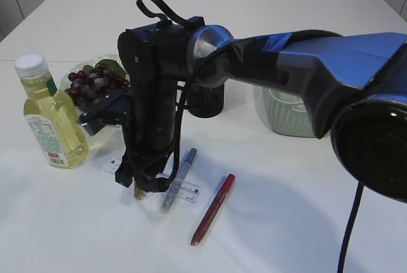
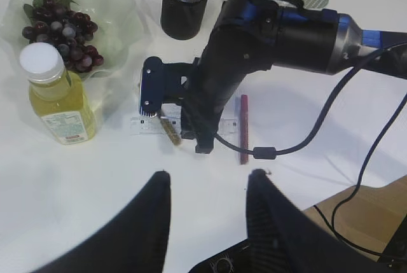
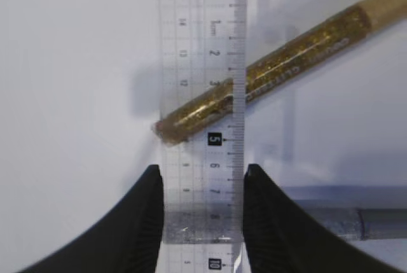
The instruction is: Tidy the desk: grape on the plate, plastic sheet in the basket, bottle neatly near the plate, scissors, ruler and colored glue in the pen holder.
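The bottle [image 1: 52, 115] stands on the bench [image 1: 286, 222], just in front of the plate [image 2: 121, 12] that holds the grapes [image 1: 95, 82]. Right of the plate stands the pen holder [image 2: 184, 2], and right of that the basket [image 1: 289, 117]. In front of the pen holder the ruler [image 3: 202, 114] lies flat, one glue pen [image 3: 267, 69] across it, another [image 1: 212, 209] to its right.

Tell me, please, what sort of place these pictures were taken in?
Probably a desk set up for a robot tidying trial: a plain white table holding stationery such as a clear ruler, a mesh pen holder, plus a bottle and grapes.
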Tool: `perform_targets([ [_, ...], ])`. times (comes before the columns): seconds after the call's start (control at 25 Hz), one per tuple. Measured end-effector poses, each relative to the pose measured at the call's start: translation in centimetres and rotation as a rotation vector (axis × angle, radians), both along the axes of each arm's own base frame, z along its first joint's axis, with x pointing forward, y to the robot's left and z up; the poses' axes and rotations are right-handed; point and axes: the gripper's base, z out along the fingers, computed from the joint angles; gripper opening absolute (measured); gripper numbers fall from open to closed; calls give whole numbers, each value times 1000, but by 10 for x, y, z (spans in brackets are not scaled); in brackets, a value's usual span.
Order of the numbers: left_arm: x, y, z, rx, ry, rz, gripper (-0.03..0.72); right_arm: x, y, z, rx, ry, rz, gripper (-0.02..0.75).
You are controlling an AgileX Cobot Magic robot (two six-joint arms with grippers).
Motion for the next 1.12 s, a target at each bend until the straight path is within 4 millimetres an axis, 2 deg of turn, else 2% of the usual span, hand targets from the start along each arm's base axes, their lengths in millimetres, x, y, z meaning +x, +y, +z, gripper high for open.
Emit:
perform_targets([
  [0.24,0,0,0,0,0,0,295,5,5,16,45,-13,-166,314],
  [0.4,0,0,0,0,0,0,295,6,6,19,52,-5,-242,314],
  [0.8,0,0,0,0,0,0,295,6,6,20,52,-1,-266,314],
  [1.12,0,0,0,0,0,0,295,3,0,60,97,-72,-260,314],
])
